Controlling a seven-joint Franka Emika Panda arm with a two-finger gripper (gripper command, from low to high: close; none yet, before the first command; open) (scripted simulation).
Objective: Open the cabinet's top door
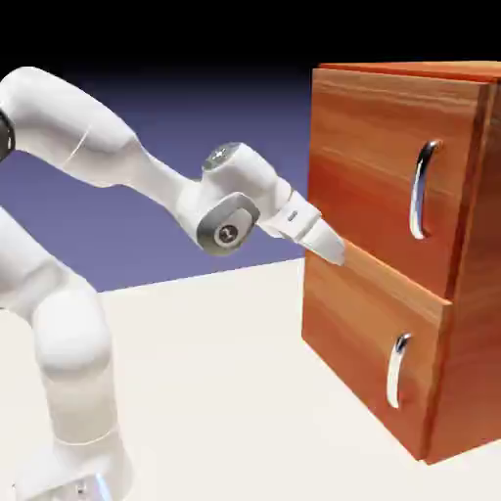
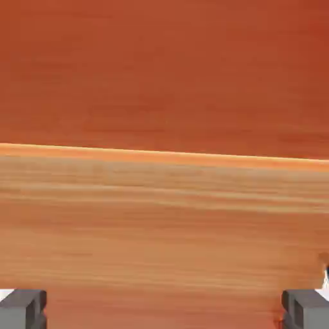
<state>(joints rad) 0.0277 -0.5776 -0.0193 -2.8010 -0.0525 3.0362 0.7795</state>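
Note:
The reddish-brown wood-grain cabinet (image 1: 391, 323) stands at the exterior view's right. Its top door (image 1: 372, 157) lies flush and carries a vertical curved silver handle (image 1: 422, 190). My gripper (image 1: 334, 250) is at the door's left edge, level with the seam above the lower door (image 1: 352, 333), well left of the handle. In the hand view wood fills the picture, with the seam (image 2: 164, 154) running across it. The gripper (image 2: 164, 312) is open, its two grey fingertips (image 2: 23, 307) wide apart at the bottom corners with only wood showing between them.
The lower door has a like silver handle (image 1: 396, 370). The cabinet rests on a pale table (image 1: 215, 391). My white arm (image 1: 88, 137) reaches in from the exterior view's left.

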